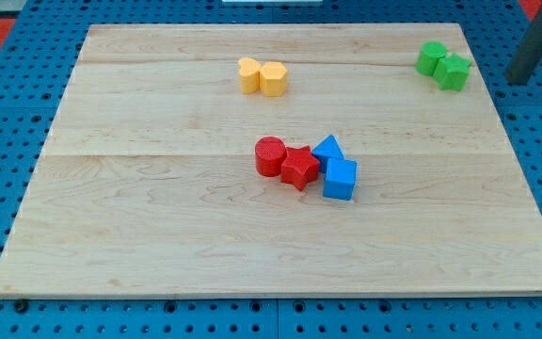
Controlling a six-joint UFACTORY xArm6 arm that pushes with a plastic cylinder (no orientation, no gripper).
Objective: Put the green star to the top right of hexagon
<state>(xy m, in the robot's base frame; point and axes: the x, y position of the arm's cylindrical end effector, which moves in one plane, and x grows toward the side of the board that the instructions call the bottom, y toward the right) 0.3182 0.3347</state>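
Two green blocks touch each other near the board's top right corner. The right one point(454, 72) has pointed edges and looks like the green star. The left one point(431, 57) is more rounded and its shape is unclear. The yellow hexagon point(274, 79) sits at the view's top centre, touching another yellow block point(248, 73) on its left. My tip point(518, 79) is off the board's right edge, to the right of the green pair and not touching it. The rod leans up towards the view's top right corner.
A cluster lies near the board's centre: a red cylinder point(269, 155), a red star point(298, 168), a blue triangle point(327, 149) and a blue cube point(340, 179), all touching. The wooden board point(158, 235) rests on a blue pegboard.
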